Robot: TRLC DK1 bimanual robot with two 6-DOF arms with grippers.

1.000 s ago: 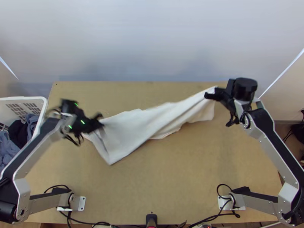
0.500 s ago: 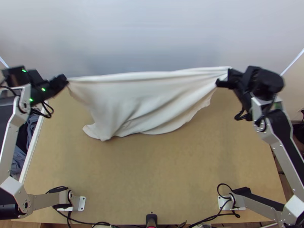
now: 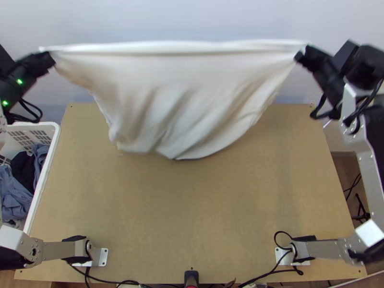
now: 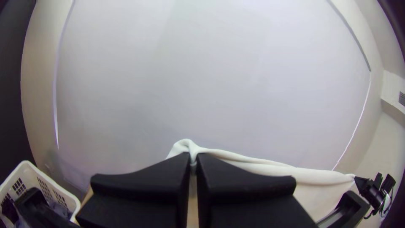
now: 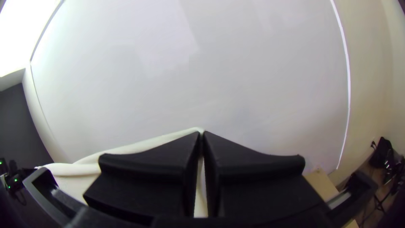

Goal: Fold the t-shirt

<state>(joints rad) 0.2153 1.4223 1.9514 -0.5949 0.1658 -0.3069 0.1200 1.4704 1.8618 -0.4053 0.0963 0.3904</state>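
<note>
T-shirt now farther up top view, stretched taut; wrist views: left gripper and right gripper closed on it

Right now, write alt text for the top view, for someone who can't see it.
A white t-shirt hangs stretched between the left tool and the right tool over a wooden table, its upper edge pulled nearly straight and its lower part draping in folds. At the left stands a white basket of dark and blue-grey clothes.

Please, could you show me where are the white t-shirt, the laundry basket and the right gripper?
White t-shirt (image 3: 182,96): top view, its hanging middle.
Laundry basket (image 3: 29,124): top view, its far rim.
Right gripper (image 5: 201,134): right wrist view, between its fingertips.
</note>
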